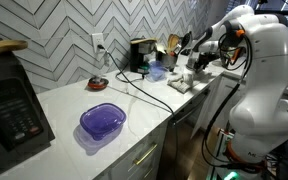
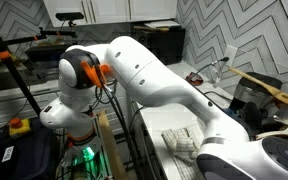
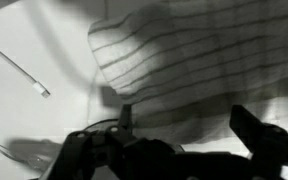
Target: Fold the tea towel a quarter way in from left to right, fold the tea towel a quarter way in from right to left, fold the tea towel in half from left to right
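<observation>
The claw (image 3: pixel 182 116) stands wide and holds nothing. The towel (image 3: pixel 189 55) lies spread on the counter (image 1: pixel 59 105) just ahead of and below its fingertips. The towel is thin, soft and light, slightly rumpled, and by my judgement likely to sag and slide. A pinch at a corner, lifted low, should suit. The bowl (image 1: pixel 103 121) sits well away from the claw and looks empty.

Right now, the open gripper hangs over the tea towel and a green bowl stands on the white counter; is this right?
Not quite. The bowl on the white counter is purple, not green; an exterior view shows it. The open gripper does hang over the tea towel.
</observation>
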{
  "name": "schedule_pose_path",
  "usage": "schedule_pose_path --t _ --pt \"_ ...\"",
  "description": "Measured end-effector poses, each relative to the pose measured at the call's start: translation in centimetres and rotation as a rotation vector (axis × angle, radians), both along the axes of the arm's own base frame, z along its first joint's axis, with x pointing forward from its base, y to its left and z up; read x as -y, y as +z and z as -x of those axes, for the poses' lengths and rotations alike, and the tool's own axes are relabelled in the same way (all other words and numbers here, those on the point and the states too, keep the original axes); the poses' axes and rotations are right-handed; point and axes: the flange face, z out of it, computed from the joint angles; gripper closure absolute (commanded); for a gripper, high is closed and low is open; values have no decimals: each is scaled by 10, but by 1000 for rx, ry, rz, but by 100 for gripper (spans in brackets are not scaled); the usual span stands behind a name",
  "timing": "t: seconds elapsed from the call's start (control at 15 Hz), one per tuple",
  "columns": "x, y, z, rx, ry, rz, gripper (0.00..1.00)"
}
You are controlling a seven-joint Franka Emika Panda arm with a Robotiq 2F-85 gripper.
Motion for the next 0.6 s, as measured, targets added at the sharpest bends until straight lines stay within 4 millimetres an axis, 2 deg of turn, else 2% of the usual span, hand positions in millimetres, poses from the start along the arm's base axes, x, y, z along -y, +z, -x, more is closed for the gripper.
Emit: schedule_pose_path --t 0.53,0.6 --pt "11 -5 16 -21 -12 19 0" --pt "11 -7 15 -26 -9 18 25"
